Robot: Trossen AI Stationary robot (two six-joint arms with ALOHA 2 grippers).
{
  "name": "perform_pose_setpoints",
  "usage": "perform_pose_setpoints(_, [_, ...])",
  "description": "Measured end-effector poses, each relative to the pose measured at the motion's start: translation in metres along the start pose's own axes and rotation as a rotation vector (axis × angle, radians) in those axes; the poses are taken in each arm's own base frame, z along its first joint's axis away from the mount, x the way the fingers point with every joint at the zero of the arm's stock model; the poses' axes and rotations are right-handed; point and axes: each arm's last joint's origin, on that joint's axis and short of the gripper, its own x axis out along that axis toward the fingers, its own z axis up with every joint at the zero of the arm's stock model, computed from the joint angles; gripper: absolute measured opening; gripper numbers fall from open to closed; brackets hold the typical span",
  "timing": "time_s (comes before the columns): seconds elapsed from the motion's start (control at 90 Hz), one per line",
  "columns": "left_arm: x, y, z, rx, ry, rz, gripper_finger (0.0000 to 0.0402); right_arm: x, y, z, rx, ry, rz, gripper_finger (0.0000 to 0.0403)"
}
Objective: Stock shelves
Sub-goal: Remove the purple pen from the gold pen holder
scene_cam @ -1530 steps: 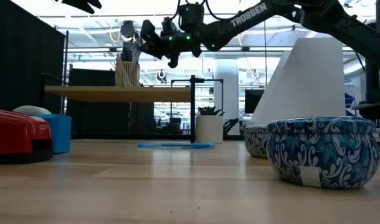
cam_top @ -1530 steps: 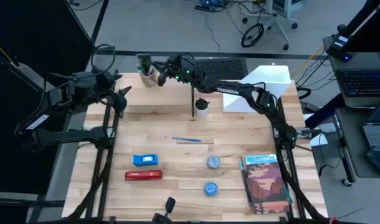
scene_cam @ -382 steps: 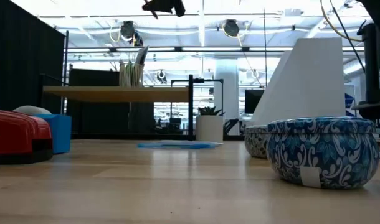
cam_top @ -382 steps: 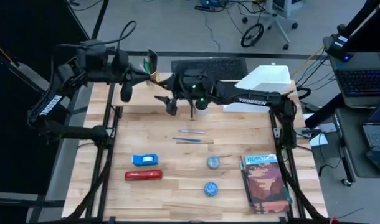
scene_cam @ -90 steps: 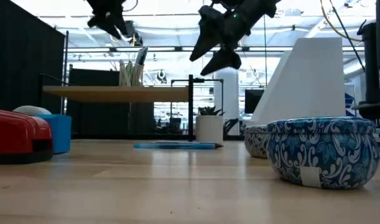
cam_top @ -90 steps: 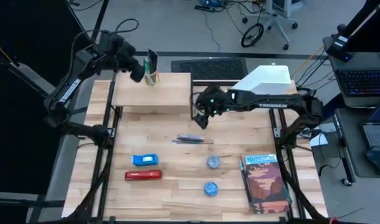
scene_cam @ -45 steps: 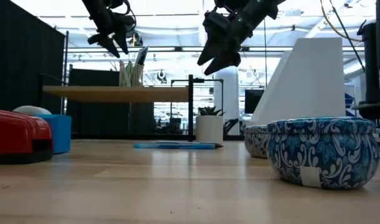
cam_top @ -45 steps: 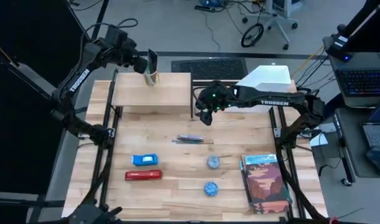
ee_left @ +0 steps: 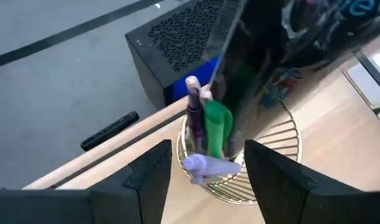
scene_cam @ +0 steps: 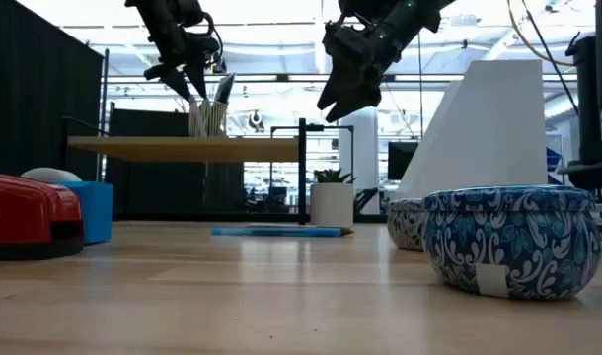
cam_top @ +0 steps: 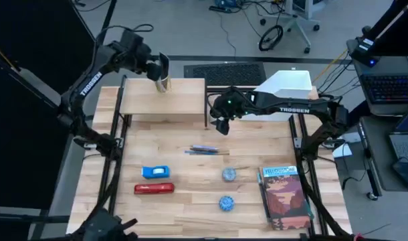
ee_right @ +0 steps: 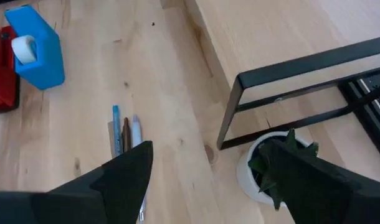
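The shelves are sitting along the far edge of your light-wood bench (cam_top: pixel 190 201): the low light-wood plank shelf on thin black legs (cam_top: pixel 170 100) at far left-centre, the large white box-shaped file holder (cam_top: pixel 284 87) to its right.

Next in size, the picture-cover book (cam_top: pixel 285 195) is lying at the near right corner, well apart from either shelf and still to be stocked. Your left arm is reaching over the shelf's far left corner, its hand (cam_top: pixel 152 67) hanging with fingers spread wide and holding nothing, straddling the round wire-mesh pen cup (ee_left: pixel 240 162) that is standing on the plank. That spread reads as room for lining up on the cup or its pens.

Your right arm is stretching in across the file holder, its hand (cam_top: pixel 219 124) hovering wide and empty above the shelf's right leg, with the small white pot with a green plant (ee_right: pixel 271 171) just beside that leg. That suggests the pot or the pens as its next pick.

Smaller things are waiting on the open bench: the red stapler (cam_top: pixel 154 189) with the blue tape dispenser (cam_top: pixel 156 172) just beyond it, two blue-and-white patterned tins (cam_top: pixel 226 202), and the little bunch of pens (cam_top: pixel 205 149) lying between the shelf and the tins.
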Motion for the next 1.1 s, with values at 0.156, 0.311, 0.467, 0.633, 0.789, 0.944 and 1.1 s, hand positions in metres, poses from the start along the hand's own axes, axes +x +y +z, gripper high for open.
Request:
perform_pose_setpoints(0.156, [0.0,0.0002,-0.0023,-0.003,0.024,0.005,0.0178,0.0,-0.0001,0.0004,-0.011,-0.004,-0.001,0.0297])
perform_pose_setpoints(0.311, [0.0,0.0002,-0.0025,-0.002,0.026,0.005,0.0137,0.0001,0.0,0.0004,-0.012,-0.005,0.0,0.0297])
perform_pose_setpoints(0.467, [0.0,0.0005,-0.0025,-0.001,0.025,0.018,0.0097,0.0001,0.0,0.0005,-0.009,-0.005,0.0,0.0297])
perform_pose_setpoints(0.633, [0.0069,0.0014,-0.0011,-0.003,0.043,0.021,0.0075,0.0001,0.0,0.0005,-0.005,-0.005,0.0,0.0297])
perform_pose_setpoints(0.789, [0.0079,0.0014,-0.0001,-0.003,0.038,0.02,0.0051,0.0003,0.0,0.0004,-0.004,-0.004,-0.001,0.0297])
perform_pose_setpoints(0.944, [0.0065,-0.0003,0.0004,0.0,0.029,0.011,0.0029,0.0003,0.0009,0.0003,0.005,-0.003,0.002,0.0297])
perform_pose_setpoints(1.1, [-0.0002,-0.0012,-0.0021,0.003,0.023,0.005,0.0034,0.0003,0.0009,0.0003,0.005,-0.003,0.002,0.0297])
